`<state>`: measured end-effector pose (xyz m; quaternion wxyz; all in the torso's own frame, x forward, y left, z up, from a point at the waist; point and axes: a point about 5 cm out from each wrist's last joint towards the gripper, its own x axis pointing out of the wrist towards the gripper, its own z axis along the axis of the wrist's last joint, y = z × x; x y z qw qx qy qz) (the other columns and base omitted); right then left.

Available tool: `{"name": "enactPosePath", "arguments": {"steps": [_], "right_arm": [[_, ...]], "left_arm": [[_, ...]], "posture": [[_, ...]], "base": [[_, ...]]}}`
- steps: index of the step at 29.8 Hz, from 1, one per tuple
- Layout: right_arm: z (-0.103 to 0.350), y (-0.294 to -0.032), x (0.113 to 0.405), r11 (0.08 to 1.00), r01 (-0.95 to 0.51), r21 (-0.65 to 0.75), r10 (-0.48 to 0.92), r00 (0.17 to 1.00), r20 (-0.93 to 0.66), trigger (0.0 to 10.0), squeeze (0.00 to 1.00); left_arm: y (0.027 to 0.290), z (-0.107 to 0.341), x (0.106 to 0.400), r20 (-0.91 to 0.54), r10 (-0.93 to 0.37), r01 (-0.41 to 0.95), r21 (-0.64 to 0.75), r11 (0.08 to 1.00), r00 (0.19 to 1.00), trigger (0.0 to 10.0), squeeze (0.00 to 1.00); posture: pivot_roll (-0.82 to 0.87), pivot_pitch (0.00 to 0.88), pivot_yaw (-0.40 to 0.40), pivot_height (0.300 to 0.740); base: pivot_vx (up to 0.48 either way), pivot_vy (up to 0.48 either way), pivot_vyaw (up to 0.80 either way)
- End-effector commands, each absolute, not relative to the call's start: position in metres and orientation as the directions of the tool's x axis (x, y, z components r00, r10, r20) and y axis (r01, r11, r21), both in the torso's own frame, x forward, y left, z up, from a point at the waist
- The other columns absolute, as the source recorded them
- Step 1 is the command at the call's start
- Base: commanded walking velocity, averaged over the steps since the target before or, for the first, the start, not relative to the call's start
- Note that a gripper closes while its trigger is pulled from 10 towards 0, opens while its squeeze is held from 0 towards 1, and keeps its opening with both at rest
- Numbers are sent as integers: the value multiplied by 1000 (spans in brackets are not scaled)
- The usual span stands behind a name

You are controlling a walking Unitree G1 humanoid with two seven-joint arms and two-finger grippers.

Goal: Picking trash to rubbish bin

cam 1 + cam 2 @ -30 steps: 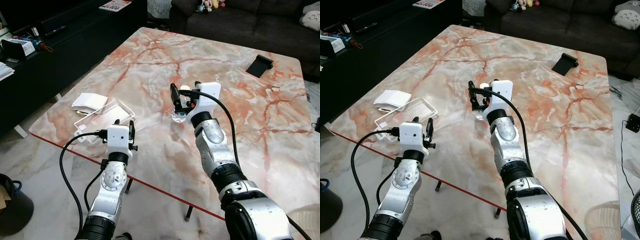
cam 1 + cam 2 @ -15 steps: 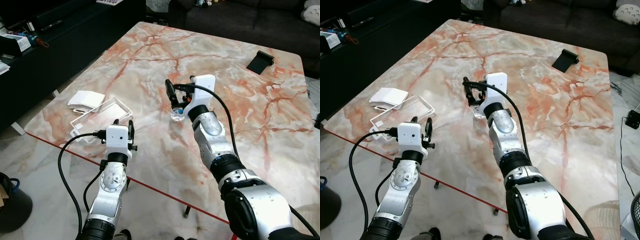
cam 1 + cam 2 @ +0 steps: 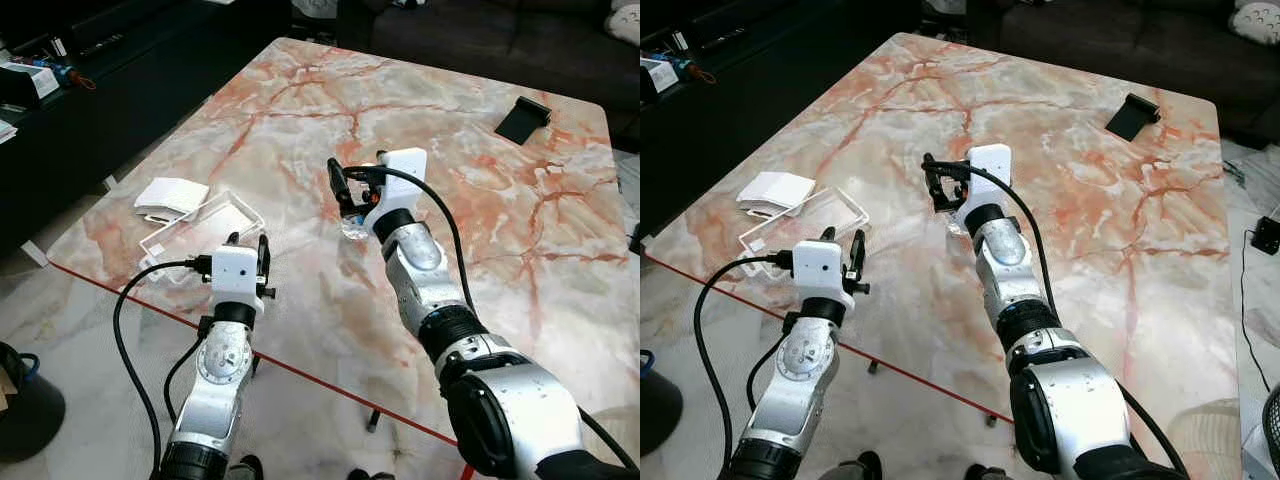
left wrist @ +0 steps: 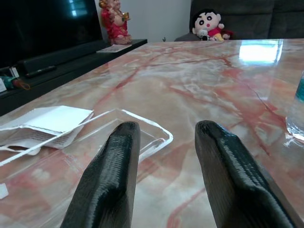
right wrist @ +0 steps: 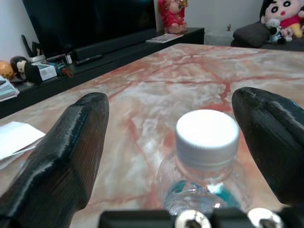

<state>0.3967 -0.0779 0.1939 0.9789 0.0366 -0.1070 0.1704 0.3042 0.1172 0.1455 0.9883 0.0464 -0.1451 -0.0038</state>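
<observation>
- My left gripper (image 3: 248, 247) hovers over the near edge of the marble table (image 3: 520, 230), its two fingers (image 4: 111, 175) parted a little and holding nothing.
- Just beyond it lies a clear plastic tray (image 3: 205, 225), flat on the table, with folded white paper (image 3: 170, 195) touching its far side.
- Further in, my right gripper (image 3: 352, 188) is spread wide around a small clear bottle (image 5: 205, 166) with a white cap; the bottle stands upright on the table between the fingers, and neither finger touches it.
- Far across the table, near the far right corner, a small black object (image 3: 522, 119) rests.
- Beyond the table sit a dark sofa (image 3: 470, 35) and a low black TV cabinet (image 3: 90, 95).
</observation>
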Motion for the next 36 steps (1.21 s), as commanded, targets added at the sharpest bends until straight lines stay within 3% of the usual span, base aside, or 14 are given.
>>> {"name": "enactPosePath", "arguments": {"steps": [1,2,3,4,5,36], "right_arm": [[197,-79,398,941,-336,41,319,920,227,8275,0],[197,-79,399,941,-335,41,318,920,228,8275,0],[198,-79,399,942,-334,44,316,921,228,4078,0],[198,-80,399,942,-333,48,314,922,228,1294,0],[198,-80,399,942,-331,49,312,922,227,0,0],[201,-77,399,936,-347,55,326,916,236,0,0]], "left_arm": [[115,153,304,305,-35,3,103,995,952,10000,0],[116,154,305,308,-33,1,103,995,951,10000,0],[117,155,305,312,-31,-2,104,995,950,10000,0],[118,157,306,315,-30,-4,105,994,949,10000,0],[119,158,306,318,-29,-6,107,994,948,10000,0],[123,162,309,309,-25,-11,115,993,951,10000,0]], "posture": [[173,201,-57,740],[174,200,-57,740],[175,202,-56,740],[175,204,-56,740],[175,206,-56,740],[171,219,-45,740]], "base": [[0,0,0],[0,0,0],[0,0,0],[0,0,0],[0,0,0],[0,0,0]]}}
